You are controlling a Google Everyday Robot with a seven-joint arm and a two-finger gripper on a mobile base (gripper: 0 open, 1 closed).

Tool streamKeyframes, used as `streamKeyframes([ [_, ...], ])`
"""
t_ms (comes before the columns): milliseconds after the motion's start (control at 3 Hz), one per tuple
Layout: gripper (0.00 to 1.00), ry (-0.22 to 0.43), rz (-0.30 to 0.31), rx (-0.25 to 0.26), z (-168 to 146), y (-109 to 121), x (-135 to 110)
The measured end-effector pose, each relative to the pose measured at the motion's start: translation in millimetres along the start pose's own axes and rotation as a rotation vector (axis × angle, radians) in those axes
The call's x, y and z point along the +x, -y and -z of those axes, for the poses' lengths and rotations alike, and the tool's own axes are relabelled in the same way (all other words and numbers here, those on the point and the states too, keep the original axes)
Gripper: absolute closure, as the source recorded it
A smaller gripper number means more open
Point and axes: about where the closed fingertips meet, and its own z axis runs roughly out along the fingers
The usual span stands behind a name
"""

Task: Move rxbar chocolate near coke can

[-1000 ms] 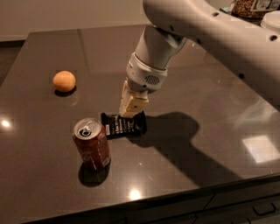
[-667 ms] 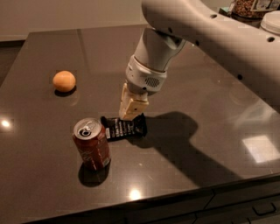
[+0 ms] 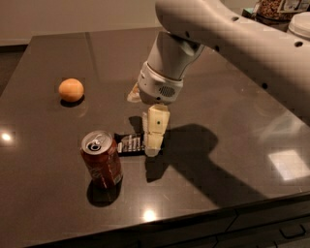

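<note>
The coke can, red-brown with a silver top, stands upright at the front left of the dark table. The rxbar chocolate, a flat black bar with white lettering, lies flat on the table just right of the can, close to it. My gripper hangs from the white arm right above the bar's right end. It is open: one cream finger points down at the bar's right end and hides it, and the other shows behind at the left. Nothing is held.
A round orange fruit sits at the back left of the table. The table's front edge runs close below the can, with drawers under it. Jars stand off the far right corner.
The gripper was partly open over the bar's right end; now its fingers have spread and the wrist has shifted slightly. The bar has shifted slightly to the front; the can has stayed where it was.
</note>
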Motion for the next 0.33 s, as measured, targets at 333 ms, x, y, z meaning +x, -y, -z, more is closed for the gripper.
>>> streamKeyframes([
  [333, 0.00, 0.000, 0.000, 0.000, 0.0, 0.0, 0.0],
])
